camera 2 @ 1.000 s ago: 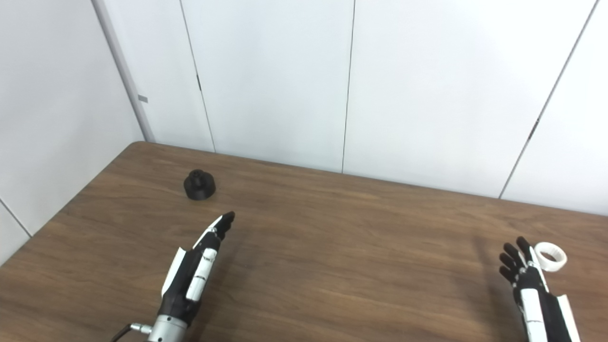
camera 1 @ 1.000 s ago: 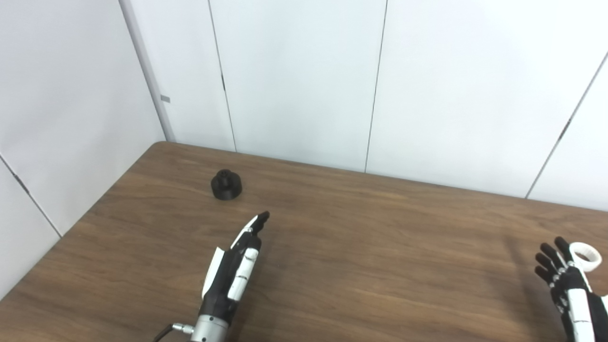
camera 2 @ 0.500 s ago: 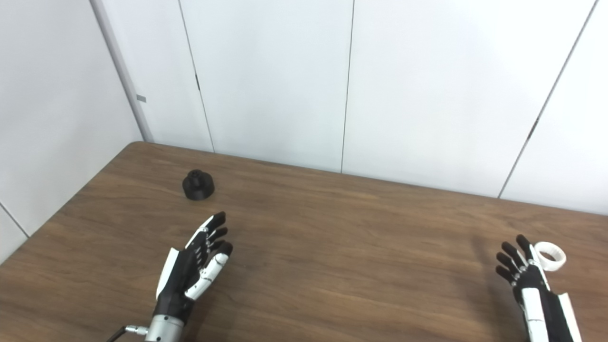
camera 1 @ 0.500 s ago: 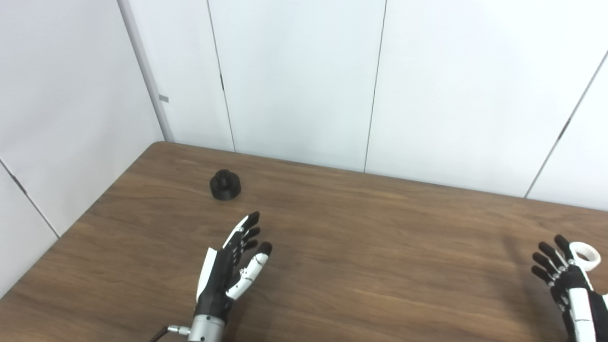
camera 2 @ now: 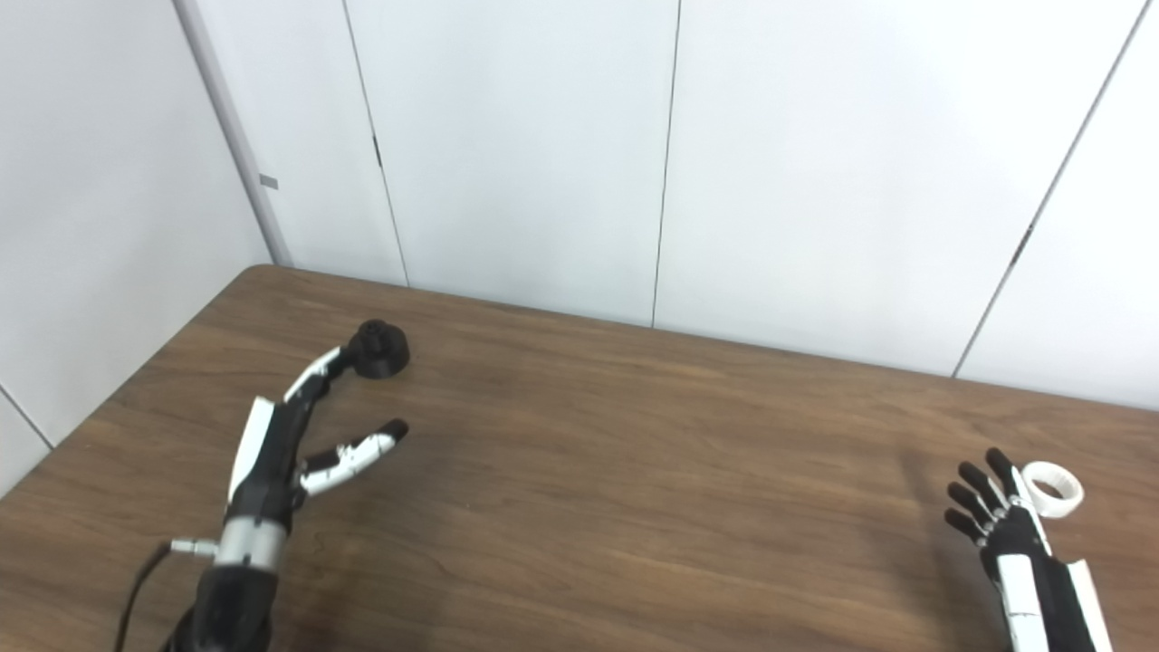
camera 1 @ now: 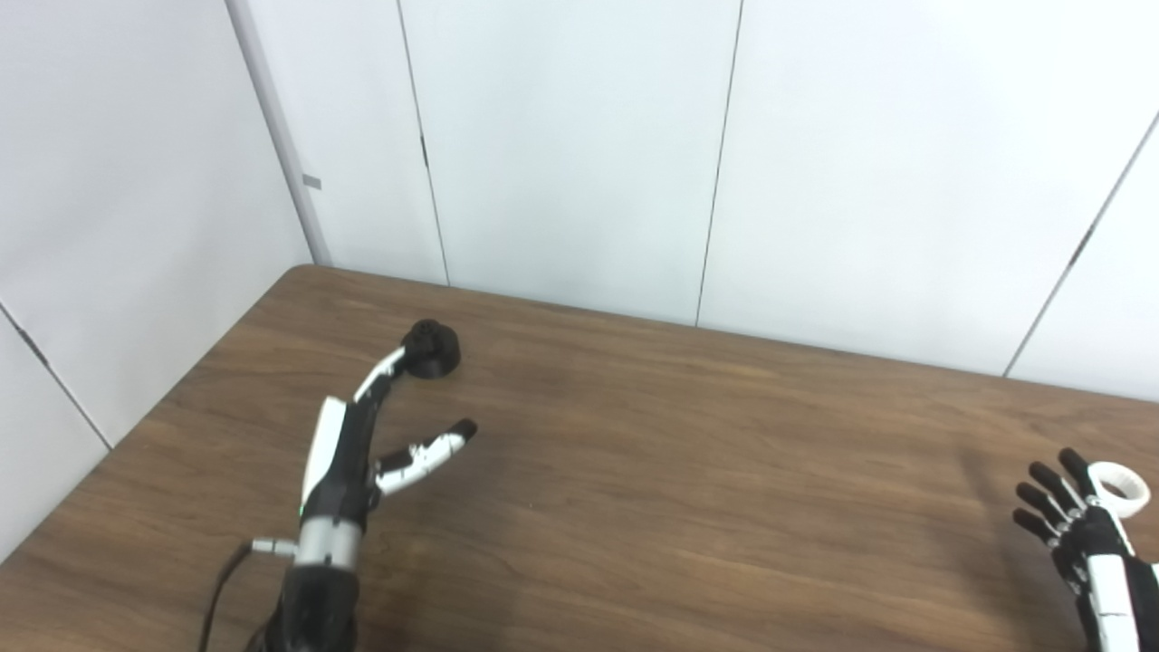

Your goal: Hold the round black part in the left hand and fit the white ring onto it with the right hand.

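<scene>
The black part [camera 1: 432, 349] sits on the wooden table [camera 1: 688, 471] near its far left corner, upright, with a narrower knob on top of a wider round base. From my seat I see my left hand [camera 1: 349, 444] reaching up toward it with the long fingers close together and nothing gripped: they stretch forward so their tips meet the left side of the part in both views, though I cannot tell whether they actually touch it or only overlap it from this angle. The thumb [camera 1: 426, 450] splays out to the right, well apart from the part, pointing across the bare wood. A thin cable [camera 1: 222, 580] trails off the left wrist toward the bottom edge.

The white ring [camera 2: 1053, 489] lies flat on the table far over on the right side, well apart from the black part. My right hand [camera 2: 1000, 521] rests low at the bottom right corner, fingers fanned open and holding nothing, with the ring just beside the fingertips on the outer side; I cannot tell if one finger touches the ring's rim.

Behind the table stand plain white wall panels [camera 1: 561, 154] with dark seams between them.
</scene>
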`<state>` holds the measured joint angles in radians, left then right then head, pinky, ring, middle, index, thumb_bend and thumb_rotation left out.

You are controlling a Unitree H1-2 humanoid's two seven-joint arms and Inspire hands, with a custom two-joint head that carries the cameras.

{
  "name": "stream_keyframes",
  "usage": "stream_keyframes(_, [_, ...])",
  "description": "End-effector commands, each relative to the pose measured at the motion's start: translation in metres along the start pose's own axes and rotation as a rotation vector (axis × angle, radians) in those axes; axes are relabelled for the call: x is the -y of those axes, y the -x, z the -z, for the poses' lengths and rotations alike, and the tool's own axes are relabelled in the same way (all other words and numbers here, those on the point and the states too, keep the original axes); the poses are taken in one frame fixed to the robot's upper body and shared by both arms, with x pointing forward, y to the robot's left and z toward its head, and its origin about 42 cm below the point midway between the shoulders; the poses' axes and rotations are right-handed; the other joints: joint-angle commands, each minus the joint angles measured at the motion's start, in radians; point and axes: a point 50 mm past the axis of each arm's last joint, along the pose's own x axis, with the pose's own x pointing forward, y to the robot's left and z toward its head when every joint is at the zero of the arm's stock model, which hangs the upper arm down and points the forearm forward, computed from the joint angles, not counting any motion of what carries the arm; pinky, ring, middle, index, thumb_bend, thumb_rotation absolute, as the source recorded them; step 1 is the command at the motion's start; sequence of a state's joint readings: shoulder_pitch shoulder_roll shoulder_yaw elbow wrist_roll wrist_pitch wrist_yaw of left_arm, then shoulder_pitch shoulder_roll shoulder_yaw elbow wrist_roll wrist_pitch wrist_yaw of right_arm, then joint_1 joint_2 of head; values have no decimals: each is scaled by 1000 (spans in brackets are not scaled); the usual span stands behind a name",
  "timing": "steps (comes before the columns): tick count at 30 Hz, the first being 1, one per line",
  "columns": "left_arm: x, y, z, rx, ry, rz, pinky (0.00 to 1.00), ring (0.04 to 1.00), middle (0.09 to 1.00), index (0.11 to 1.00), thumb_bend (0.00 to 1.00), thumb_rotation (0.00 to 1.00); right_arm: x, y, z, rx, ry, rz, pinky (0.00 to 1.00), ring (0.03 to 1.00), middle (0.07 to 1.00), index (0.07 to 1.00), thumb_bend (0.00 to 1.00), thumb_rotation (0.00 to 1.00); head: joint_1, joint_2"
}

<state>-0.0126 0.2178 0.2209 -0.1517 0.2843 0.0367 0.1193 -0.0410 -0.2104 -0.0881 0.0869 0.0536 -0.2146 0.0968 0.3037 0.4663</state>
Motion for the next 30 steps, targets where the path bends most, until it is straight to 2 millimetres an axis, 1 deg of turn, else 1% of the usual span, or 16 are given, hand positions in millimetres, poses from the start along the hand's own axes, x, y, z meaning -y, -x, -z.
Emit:
stream_keyframes(1, [-13,-15,-12,46,-55,-50,897,900,884,870,874,317,-12,49,51,-194,-40,15,831,884,912,956,609,1000,1,0])
stream_keyframes(2, [-15,-18,-13,44,-68,-52,893,899,885,869,884,319,-13,49,51,-194,-37,18,829,883,912,955,610,1000,1,0])
stream_keyframes(6, [-23,-32,-12,38,-159,-58,949,935,899,871,895,292,-13,50,50,-193,-30,14,828,884,911,959,609,1000,1,2])
stream_keyframes(9, [-27,-43,-9,20,-223,-55,955,954,913,863,900,307,-13,50,50,-192,-37,16,830,884,909,958,606,1000,0,4])
stream_keyframes(13, [-30,-61,-4,-13,-351,-51,997,989,954,853,911,339,-13,50,50,-193,-37,9,835,888,915,961,600,1000,-1,5])
stream_keyframes(15, [-31,-70,-1,-23,-395,-53,1000,997,967,843,914,351,-14,51,50,-193,-45,8,841,891,916,962,598,1000,-2,7])
stream_keyframes(20, [-29,-91,5,-46,-450,-68,1000,1000,979,821,918,337,-14,52,51,-192,-33,7,833,888,910,962,587,1000,-3,8])
stream_keyframes(26, [-27,-114,11,-71,-511,-59,1000,1000,972,820,925,360,-15,52,51,-188,-23,3,819,880,903,957,592,1000,-9,11])
stream_keyframes(30, [-23,-127,14,-87,-531,-51,1000,1000,968,819,927,358,-16,52,52,-179,-22,0,813,873,903,958,602,1000,-12,13])
